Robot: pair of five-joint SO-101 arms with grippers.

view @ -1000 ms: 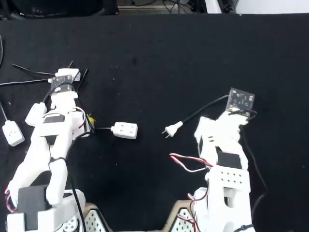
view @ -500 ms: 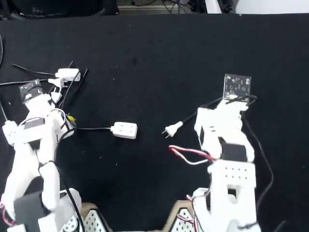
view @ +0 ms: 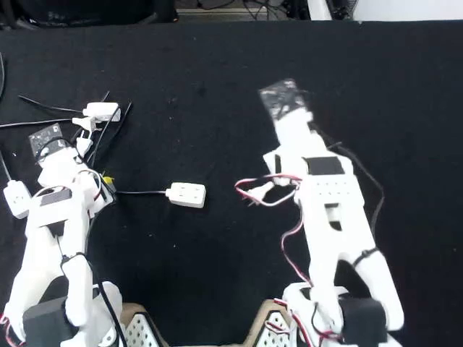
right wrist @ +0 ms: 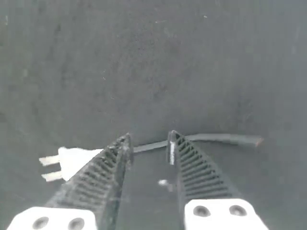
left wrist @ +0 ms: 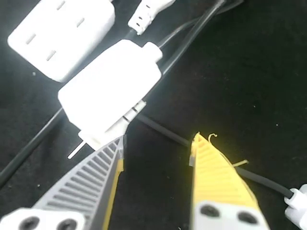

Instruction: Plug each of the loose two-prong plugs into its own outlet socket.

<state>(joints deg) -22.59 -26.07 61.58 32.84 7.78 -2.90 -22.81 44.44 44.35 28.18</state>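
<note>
My left gripper [left wrist: 156,143] is open, just short of a white two-prong plug [left wrist: 110,91] whose prongs point at the grey finger. That plug lies on black cables next to a white outlet block [left wrist: 62,33]. My right gripper [right wrist: 148,140] is open and low over the black cloth. The black cord [right wrist: 225,139] of a second white two-prong plug [right wrist: 72,160] runs between its fingertips, with the plug just outside one finger. In the high view another white outlet socket [view: 187,194] lies between the arms, and a further socket [view: 16,196] lies at the far left.
A tangle of black cables and white plugs [view: 101,112] lies at the back left. Red and white wires [view: 253,189] loop off the right arm [view: 325,195] over the table's middle. The black cloth [view: 217,87] covers the table.
The right arm has swung left and forward, from the right side to over the loose plug at the centre. The left arm has shifted left.
</note>
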